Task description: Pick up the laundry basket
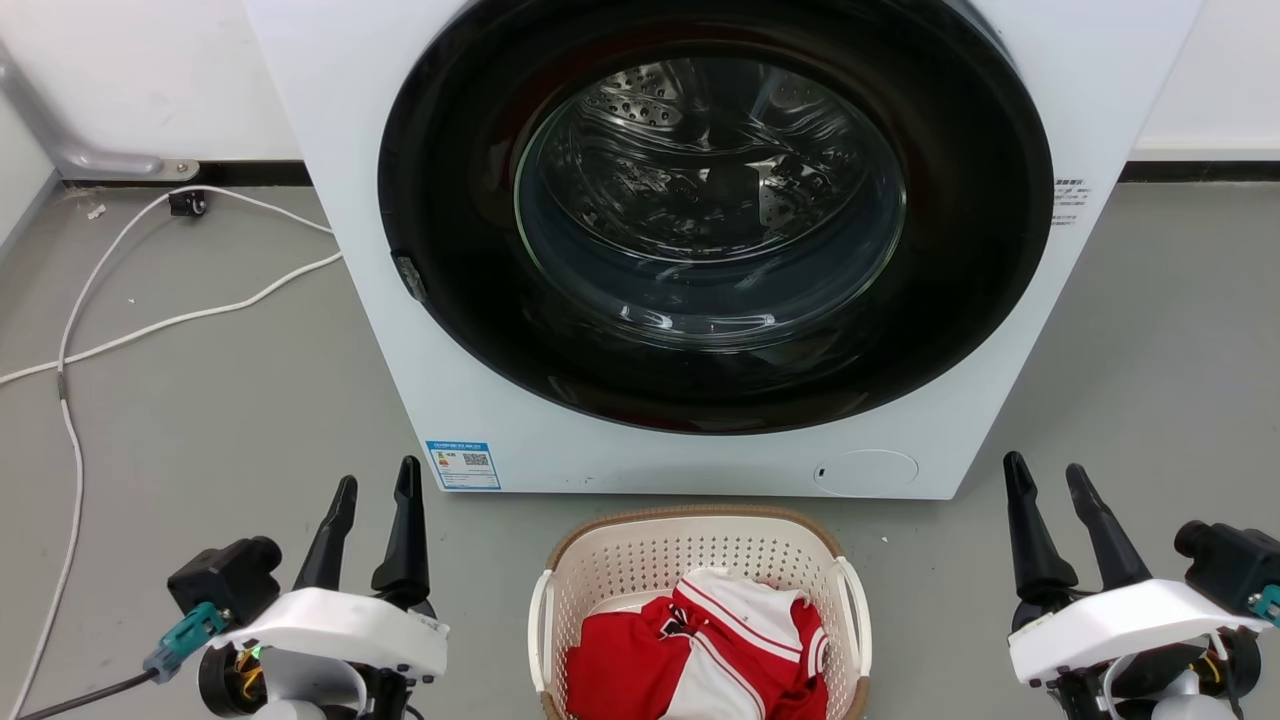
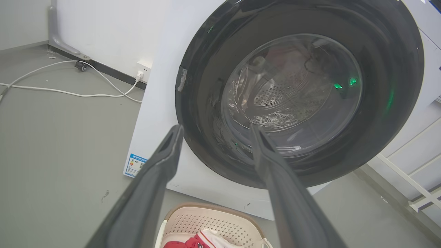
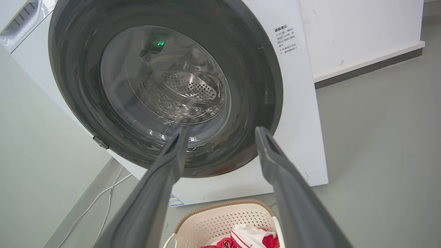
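Observation:
The laundry basket [image 1: 640, 560] is cream-white perforated plastic with a brown woven-look rim and white side handles. It stands on the grey floor at the bottom centre of the head view, just in front of the washing machine, and holds red and white clothes [image 1: 700, 650]. Its far rim also shows low in the left wrist view [image 2: 210, 220] and the right wrist view [image 3: 224, 215]. My left gripper [image 1: 377, 482] is open to the basket's left, well apart from it. My right gripper [image 1: 1046, 474] is open to its right. Both hold nothing.
A white front-loading washing machine [image 1: 420, 330] with a shut dark round door [image 1: 715, 210] stands close behind the basket. White cables [image 1: 150, 325] trail over the floor at the left. Bare grey floor [image 1: 1150, 350] lies on both sides of the machine.

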Controlling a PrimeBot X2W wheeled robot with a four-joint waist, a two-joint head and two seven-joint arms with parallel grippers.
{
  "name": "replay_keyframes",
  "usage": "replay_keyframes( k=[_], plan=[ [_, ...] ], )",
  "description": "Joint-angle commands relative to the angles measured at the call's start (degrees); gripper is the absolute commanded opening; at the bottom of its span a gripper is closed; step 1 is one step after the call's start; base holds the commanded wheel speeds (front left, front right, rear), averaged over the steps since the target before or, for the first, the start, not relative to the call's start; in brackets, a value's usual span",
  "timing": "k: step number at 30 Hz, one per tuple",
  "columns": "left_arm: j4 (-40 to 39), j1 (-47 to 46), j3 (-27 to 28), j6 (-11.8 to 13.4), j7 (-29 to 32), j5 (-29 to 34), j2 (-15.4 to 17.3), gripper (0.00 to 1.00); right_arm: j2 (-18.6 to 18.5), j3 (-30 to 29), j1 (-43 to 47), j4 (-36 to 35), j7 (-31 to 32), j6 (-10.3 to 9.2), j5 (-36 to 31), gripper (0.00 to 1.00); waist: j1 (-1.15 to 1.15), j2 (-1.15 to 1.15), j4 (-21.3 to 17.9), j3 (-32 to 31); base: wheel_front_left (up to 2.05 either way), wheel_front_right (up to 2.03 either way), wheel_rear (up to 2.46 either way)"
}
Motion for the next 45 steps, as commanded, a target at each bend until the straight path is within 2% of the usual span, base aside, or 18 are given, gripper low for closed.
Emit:
replay_keyframes(
  k=[1, 17, 45],
  plan=[
    [-0.4, -1.1, -0.3, 0.3, -0.6, 1.7, 0.4, 1.00, 0.0, 0.1, 0.1, -0.8, -0.4, 0.08, -1.8, 1.00, 0.00, 0.00, 0.0, 0.0, 0.00, 0.00, 0.00],
    [0.4, -1.3, -1.8, 1.9, -2.9, 11.0, 1.2, 1.00, 0.1, 0.7, 0.9, -2.0, -0.8, 0.10, -11.6, 1.00, 0.00, 0.00, 0.1, 0.0, 0.00, 0.00, 0.00],
    [1.9, -1.0, -2.8, 2.2, -6.3, 22.9, 1.0, 1.00, 0.2, 1.1, 2.0, -2.6, -2.8, 0.07, -23.3, 1.00, 0.00, 0.00, 0.2, -0.1, 0.00, 0.00, 0.00]
  ],
)
